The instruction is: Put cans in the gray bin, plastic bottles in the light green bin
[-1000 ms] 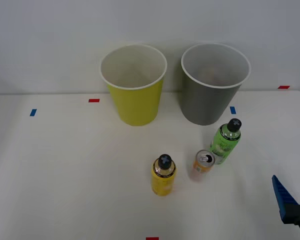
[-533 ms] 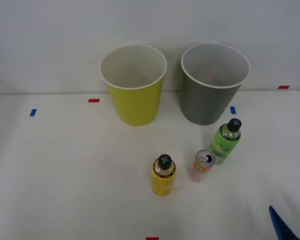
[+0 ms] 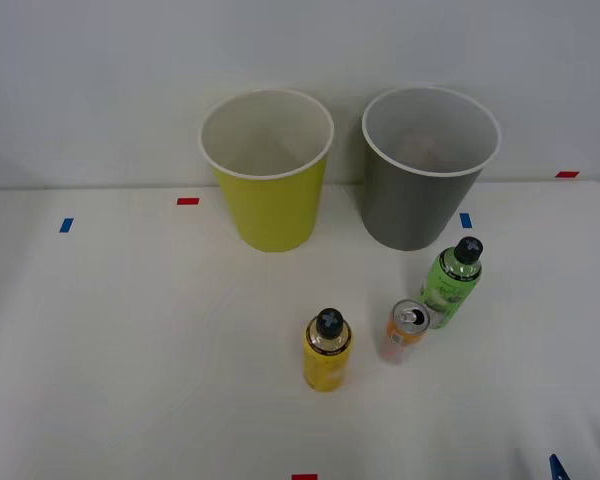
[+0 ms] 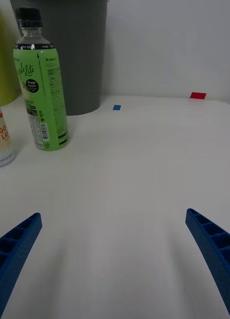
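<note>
Here the tool (image 4: 115, 249) gapes wide over the table (image 4: 144, 164), holding nothing.

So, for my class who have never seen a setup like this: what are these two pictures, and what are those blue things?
Both come from one two-armed robot. One camera looks down at a white table; another sits on the right wrist. The blue ribbed pieces are that arm's gripper, open and holding nothing. On the table stand a light green bin, a gray bin, a yellow-labelled bottle, a green-labelled bottle and an orange can.
</note>
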